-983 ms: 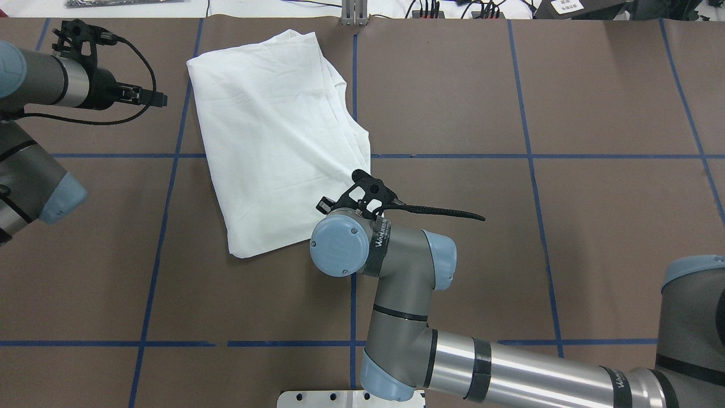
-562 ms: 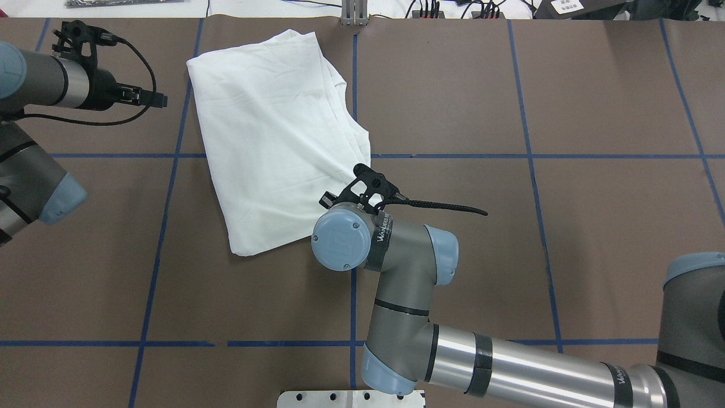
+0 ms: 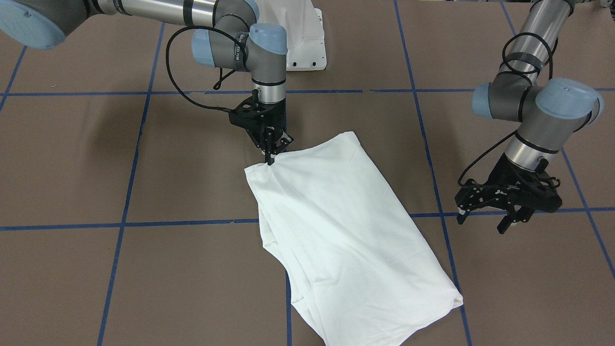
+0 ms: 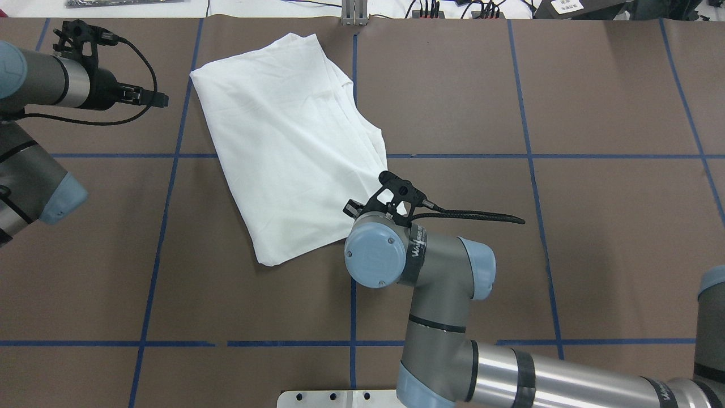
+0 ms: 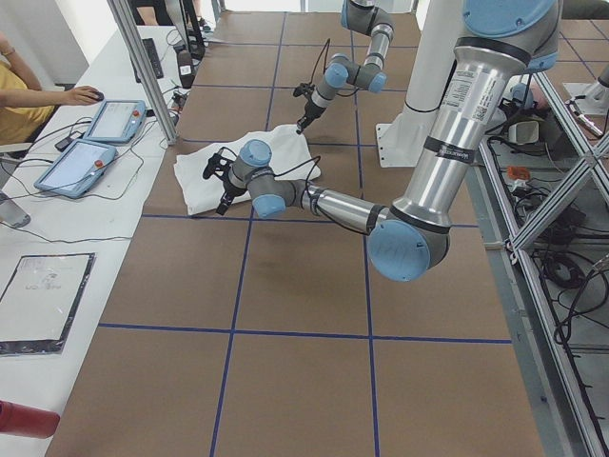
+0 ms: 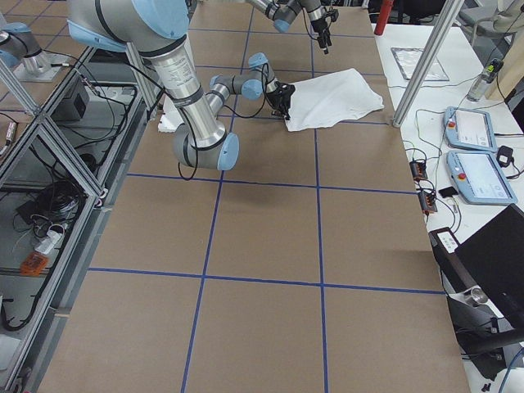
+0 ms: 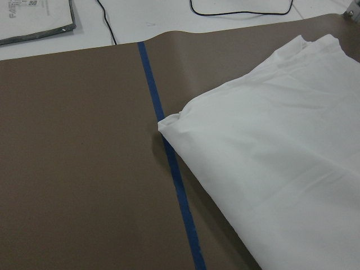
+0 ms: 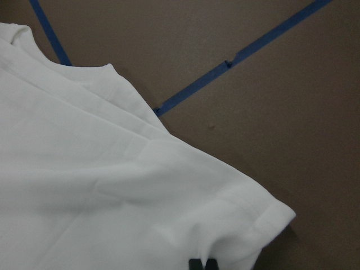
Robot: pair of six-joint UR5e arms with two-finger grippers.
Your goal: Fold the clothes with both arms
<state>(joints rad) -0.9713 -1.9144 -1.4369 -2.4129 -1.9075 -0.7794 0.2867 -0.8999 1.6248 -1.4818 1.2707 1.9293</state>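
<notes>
The white shirt (image 4: 283, 141) lies folded in a slanted oblong on the brown table, plain side up; no text or label shows. My right gripper (image 3: 270, 157) is shut on the shirt's near right corner, low at the table; in the right wrist view its fingertips (image 8: 202, 264) close on the cloth (image 8: 112, 185). In the overhead view the wrist hides it. My left gripper (image 4: 163, 100) hovers empty to the left of the shirt's far left corner, apart from it, and looks open (image 3: 513, 222). The left wrist view shows that corner (image 7: 169, 121).
Blue tape lines (image 4: 170, 156) grid the table. The white metal base (image 4: 351, 398) stands at the near edge. Cables and a bracket (image 4: 354, 14) sit along the far edge. Tablets (image 5: 90, 143) lie on a side table with a person beside them.
My right gripper has moved right and a little toward the robot, dragging the shirt's corner with it; the whole shirt has shifted right. The left arm has stayed still.
</notes>
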